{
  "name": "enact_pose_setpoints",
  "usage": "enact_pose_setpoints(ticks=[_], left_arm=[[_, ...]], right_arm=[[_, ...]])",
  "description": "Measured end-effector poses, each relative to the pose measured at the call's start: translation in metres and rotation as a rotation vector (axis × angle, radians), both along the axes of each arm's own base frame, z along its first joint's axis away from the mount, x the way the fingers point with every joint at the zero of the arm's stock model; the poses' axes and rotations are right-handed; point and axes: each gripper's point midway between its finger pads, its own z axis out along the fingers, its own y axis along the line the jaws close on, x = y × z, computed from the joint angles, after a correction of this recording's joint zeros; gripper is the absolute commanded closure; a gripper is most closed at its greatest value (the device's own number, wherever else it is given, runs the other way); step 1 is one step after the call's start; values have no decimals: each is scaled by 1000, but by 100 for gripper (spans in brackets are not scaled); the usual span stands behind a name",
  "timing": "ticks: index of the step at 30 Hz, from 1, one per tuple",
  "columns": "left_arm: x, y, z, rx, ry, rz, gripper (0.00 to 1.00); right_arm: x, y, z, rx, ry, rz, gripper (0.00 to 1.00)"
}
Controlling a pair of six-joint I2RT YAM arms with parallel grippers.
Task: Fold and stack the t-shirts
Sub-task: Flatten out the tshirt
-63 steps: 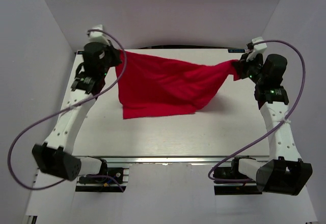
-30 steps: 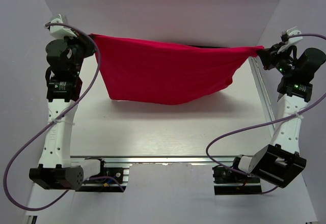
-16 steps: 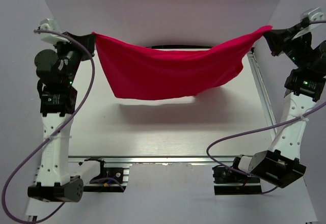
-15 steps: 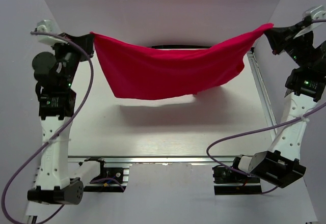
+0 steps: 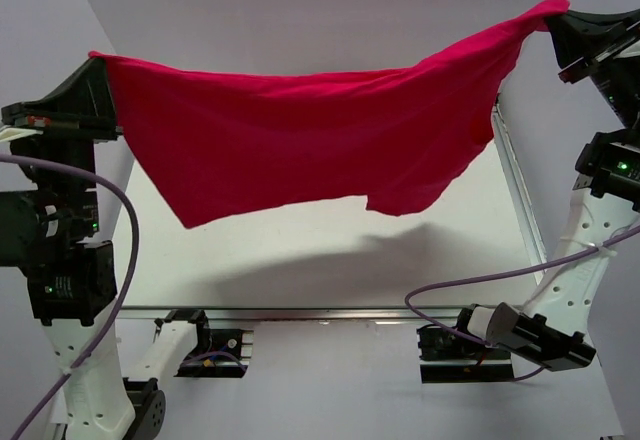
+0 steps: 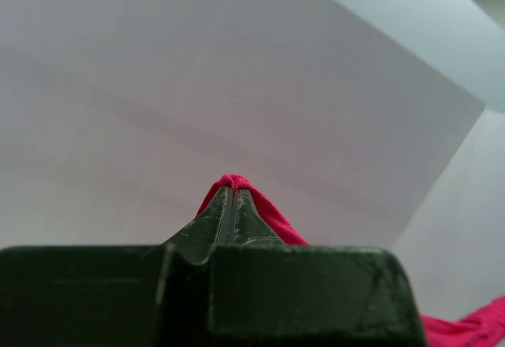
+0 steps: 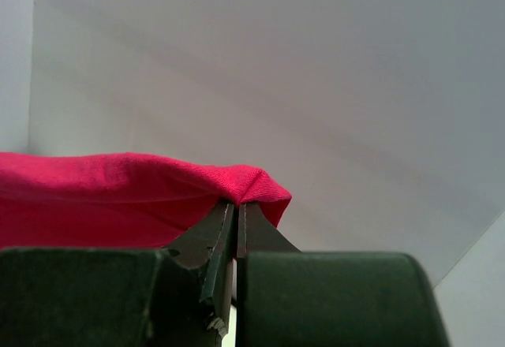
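The red t-shirt (image 5: 300, 135) hangs spread in the air between both grippers, high above the table, sagging in the middle with its lower edge free. My left gripper (image 5: 100, 70) is shut on its left corner; in the left wrist view the cloth (image 6: 260, 209) bunches over the closed gripper tips (image 6: 232, 193). My right gripper (image 5: 555, 15) is shut on its right corner, held about as high; in the right wrist view the cloth (image 7: 118, 193) drapes over the closed gripper tips (image 7: 236, 209). The neck label does not show.
The pale table (image 5: 330, 260) lies below the shirt, with a metal rail (image 5: 515, 200) along its right edge. White walls (image 5: 300, 10) enclose the back and sides. Purple cables (image 5: 470, 280) loop near both arm bases.
Both arms have risen and drawn apart and toward the camera, lifting the shirt fully off the table and stretching it wider. Both grips have held.
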Motion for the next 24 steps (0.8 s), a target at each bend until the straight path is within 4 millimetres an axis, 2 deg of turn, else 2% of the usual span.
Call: enact_pose_setpoints(ticks=[3, 6, 8, 10, 13, 16, 19, 24], left_arm=[[-8, 7, 7, -20, -21, 31, 100], [-2, 12, 1, -37, 1, 54, 100], [11, 12, -12, -43, 36, 57, 100], [30, 12, -32, -49, 94, 52, 100], [68, 8, -75, -64, 208, 32, 100], [111, 3, -126, -79, 339, 2, 100], [156, -3, -186, -96, 477, -26, 100], [205, -5, -294, -112, 686, -24, 100]], right_arm=[[-10, 4, 16, 4, -47, 3, 100], [-13, 5, 19, 16, -58, 5, 100], [-9, 3, 15, 28, -45, 6, 100], [-2, 0, 0, 48, -6, 11, 100], [18, -7, -35, 86, 83, 19, 100], [48, -9, -84, 127, 201, 33, 100], [80, 1, -141, 142, 323, 47, 100], [130, 30, -238, 123, 510, 63, 100]])
